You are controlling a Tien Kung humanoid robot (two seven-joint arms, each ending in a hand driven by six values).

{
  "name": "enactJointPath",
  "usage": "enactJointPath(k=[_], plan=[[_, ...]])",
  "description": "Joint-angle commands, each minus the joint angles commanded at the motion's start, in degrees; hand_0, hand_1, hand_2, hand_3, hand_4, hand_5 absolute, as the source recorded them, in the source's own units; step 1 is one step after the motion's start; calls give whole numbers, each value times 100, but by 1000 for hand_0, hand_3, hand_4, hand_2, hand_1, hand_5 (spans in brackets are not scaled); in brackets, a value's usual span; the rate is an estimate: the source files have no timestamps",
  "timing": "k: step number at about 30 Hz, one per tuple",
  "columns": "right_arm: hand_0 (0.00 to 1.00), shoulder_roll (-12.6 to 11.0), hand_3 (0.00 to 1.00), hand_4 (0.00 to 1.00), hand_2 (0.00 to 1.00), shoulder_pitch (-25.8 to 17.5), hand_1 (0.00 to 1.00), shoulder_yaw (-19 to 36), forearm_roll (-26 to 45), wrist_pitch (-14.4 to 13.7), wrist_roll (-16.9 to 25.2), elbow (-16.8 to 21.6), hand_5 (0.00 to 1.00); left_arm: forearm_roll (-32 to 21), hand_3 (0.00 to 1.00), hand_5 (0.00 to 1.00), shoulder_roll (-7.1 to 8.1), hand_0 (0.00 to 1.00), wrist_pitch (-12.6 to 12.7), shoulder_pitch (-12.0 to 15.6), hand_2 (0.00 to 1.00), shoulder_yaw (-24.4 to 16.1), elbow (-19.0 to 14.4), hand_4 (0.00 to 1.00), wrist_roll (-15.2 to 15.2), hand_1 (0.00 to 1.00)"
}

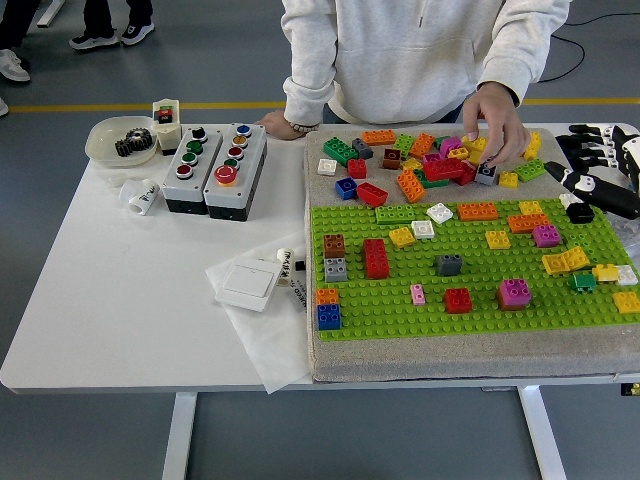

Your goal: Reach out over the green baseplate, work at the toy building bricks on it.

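The right robot hand [600, 168] hovers at the green baseplate [400, 300]'s far right corner — fingers spread, empty — while a person's hand [499, 122] picks among loose bricks [430, 160].

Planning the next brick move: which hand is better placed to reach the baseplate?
Right. The right hand hovers open at the baseplate's far right corner; no left hand is in view.

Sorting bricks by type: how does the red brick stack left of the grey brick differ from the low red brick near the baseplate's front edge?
The red brick stack is longer front to back and looks taller; the low red brick is squarish and a single layer. The stack sits further left, beside the brown-and-grey stack; the low brick sits between a pink brick and a magenta one. Both are red and stand on the green baseplate.
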Motion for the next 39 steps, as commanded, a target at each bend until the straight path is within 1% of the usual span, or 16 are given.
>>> enactJointPath(k=[5, 6, 10, 13, 17, 18, 20, 23, 24, 29, 30, 32, 35, 36, 37, 39], plan=[[762, 65, 816, 977, 796, -87, 731, 18, 696, -168, 222, -38, 563, 100, 612, 632, -1, 719, -8, 32, 780, -77, 1, 655, 22, 736], [762, 74, 820, 982, 796, -103, 732, 27, 822, -197, 267, -41, 603, 116, 612, 632, -1, 719, -9, 38, 782, -89, 1, 655, 26, 736], [762, 113, 820, 982, 796, -163, 732, 80, 1584, -342, 554, -51, 603, 207, 612, 632, 0, 719, -18, 58, 782, -147, -1, 655, 45, 736], [751, 122, 817, 984, 797, -201, 730, 123, 2063, -363, 664, -57, 616, 253, 613, 632, 5, 719, -24, 68, 780, -173, -3, 654, 51, 736], [751, 125, 817, 984, 797, -239, 730, 158, 2083, -381, 660, -62, 616, 282, 613, 632, 10, 719, -29, 73, 780, -187, -3, 654, 53, 736], [741, 128, 816, 978, 787, -244, 723, 166, 2054, -395, 652, -66, 577, 281, 612, 633, 11, 719, -30, 74, 780, -185, -4, 654, 52, 736], [741, 137, 816, 978, 787, -257, 723, 192, 1852, -451, 594, -92, 577, 263, 612, 633, 14, 719, -31, 75, 780, -170, -6, 654, 49, 736], [741, 132, 816, 978, 787, -230, 723, 195, 1197, -372, 176, -158, 577, 254, 612, 633, 17, 719, -38, 73, 780, -150, -9, 654, 50, 736], [708, 131, 806, 961, 757, -224, 705, 190, 974, -350, 97, -167, 538, 253, 612, 633, 17, 719, -39, 74, 780, -148, -9, 653, 51, 736], [708, 146, 806, 961, 757, 10, 705, -129, -218, 45, -637, -217, 538, 240, 612, 633, 15, 719, -43, 82, 780, -139, -12, 653, 54, 736], [617, 172, 706, 967, 723, 104, 651, -244, -478, 152, -826, -221, 381, 246, 613, 635, 14, 718, -46, 83, 780, -140, -14, 652, 60, 735], [617, 224, 706, 967, 723, 256, 651, -441, -963, 318, -1114, -210, 381, 234, 613, 635, 14, 718, -48, 83, 780, -131, -17, 652, 63, 735], [617, 314, 706, 967, 723, 464, 651, -705, -1707, 591, -1327, -178, 381, 214, 613, 635, 11, 718, -45, 83, 780, -117, -21, 652, 66, 735], [569, 320, 638, 947, 678, 477, 610, -724, -1931, 612, -1337, -176, 326, 213, 613, 637, 11, 719, -45, 83, 779, -116, -22, 653, 66, 733], [569, 366, 638, 947, 678, 532, 610, -783, -2154, 669, -1370, -190, 326, 199, 613, 637, 10, 719, -43, 80, 779, -106, -23, 653, 64, 733], [569, 551, 638, 947, 678, 783, 610, -1076, -2638, 919, -1443, -243, 326, 159, 613, 637, 10, 719, -39, 73, 779, -70, -29, 653, 63, 733]])
